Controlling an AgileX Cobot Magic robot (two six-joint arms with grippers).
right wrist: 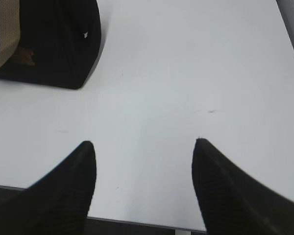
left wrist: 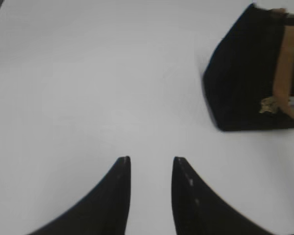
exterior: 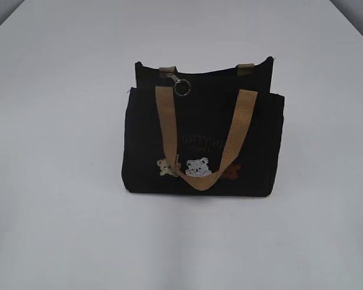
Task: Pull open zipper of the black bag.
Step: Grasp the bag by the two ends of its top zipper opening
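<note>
Black bag (exterior: 204, 130) stands upright on the white table (exterior: 60, 199), its front face with a tan webbing handle (exterior: 202, 142) hanging down in a loop across the faint lettering. Small embroidered bears (exterior: 198, 167) sit low on that front, level with the bottom of the handle's loop. Along the bag's top edge runs the zipper (exterior: 180, 84), its silver clasp and round ring lying near the bag's left end. Left gripper (left wrist: 151, 164) hovers over bare table to the bag's left, jaws parted narrowly, grasping nothing. Right gripper (right wrist: 144, 147) hangs to the bag's right, jaws spread wide, likewise empty.
</note>
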